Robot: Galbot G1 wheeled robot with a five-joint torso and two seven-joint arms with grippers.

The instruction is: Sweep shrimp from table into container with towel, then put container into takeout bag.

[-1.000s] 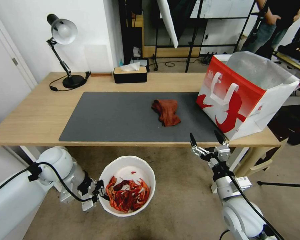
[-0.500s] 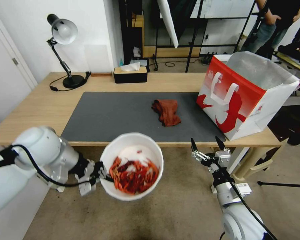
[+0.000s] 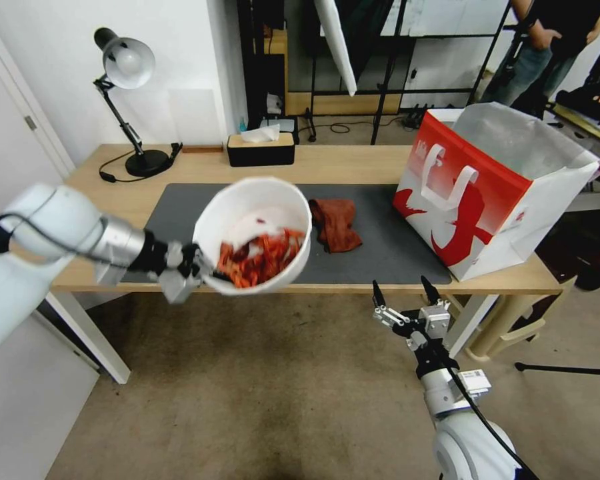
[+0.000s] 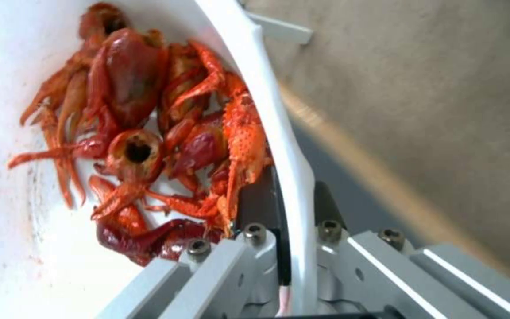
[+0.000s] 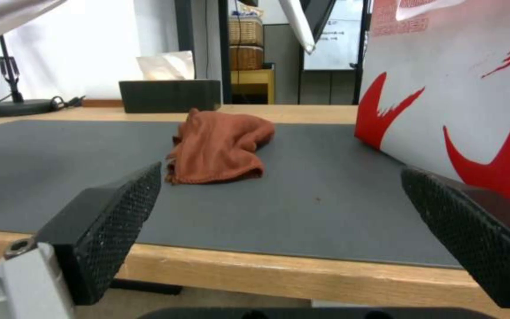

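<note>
Head view: our left gripper [image 3: 203, 267] clamps the near rim of the container [image 3: 250, 207], holding the white bowl aloft over the front edge of the table [image 3: 100, 200]. The bowl is tipped toward us, and the shrimp [image 3: 260, 257] lie heaped against its lower side, right next to the gripper. Beyond the bowl, the towel [image 3: 335, 223] sits crumpled on the dark mat [image 3: 380, 247], with the takeout bag [image 3: 493, 193] standing upright at the table's right end, its mouth open. A desk lamp [image 3: 123, 100] and a tissue box [image 3: 260, 148] stand along the far edge. Our right gripper [image 3: 403, 293] is held in front of the table's front edge, a little above table height, fingers spread wide and holding nothing, well apart from the bowl.

Left wrist view: we see the left gripper [image 4: 284, 257] straddling the container's rim [image 4: 279, 133], one finger inside the bowl and one outside, pressed tight on the wall. The shrimp [image 4: 148, 133] crowd against the inner wall, touching the inside finger.

Right wrist view: our right gripper [image 5: 302, 212] faces the table's edge [image 5: 267, 270] with both pads far apart. Between them, farther off on the mat [image 5: 60, 159], lies the towel [image 5: 219, 148]; the takeout bag [image 5: 456, 97] rises just beside the one pad.
</note>
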